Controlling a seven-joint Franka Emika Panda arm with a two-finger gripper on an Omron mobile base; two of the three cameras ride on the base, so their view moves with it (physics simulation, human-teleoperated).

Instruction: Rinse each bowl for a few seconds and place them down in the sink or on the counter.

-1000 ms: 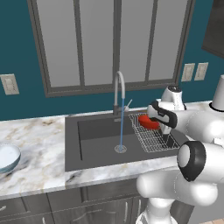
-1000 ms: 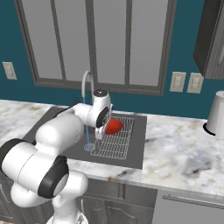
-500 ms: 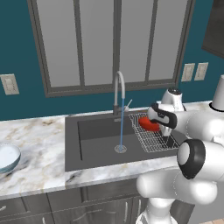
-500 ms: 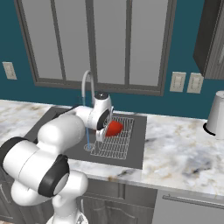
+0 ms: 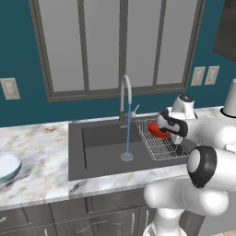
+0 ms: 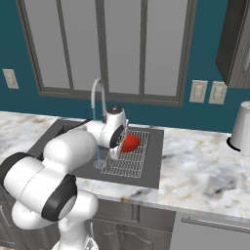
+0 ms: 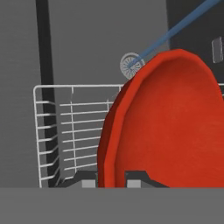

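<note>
Marble counter point(image 5: 46, 152) around dark sink point(image 5: 99, 138), teal wall point(image 5: 23, 55)

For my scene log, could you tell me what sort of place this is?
A simulated home kitchen, it seems: a sink with a running tap, a marble counter, and a red bowl over a wire rack.

Red bowl point(image 7: 170, 127): glossy, uniform red. Second bowl point(image 5: 8, 167): pale blue-grey outside, whitish inside. Sink point(image 5: 99, 147): dark grey; wire rack point(image 7: 65, 131) white. Water stream point(image 5: 127, 138) blue. Counter point(image 6: 205, 176): white-grey veined marble, brownish streaks. Wall point(image 6: 29, 44) teal. Jar point(image 6: 241, 128) white.
</note>
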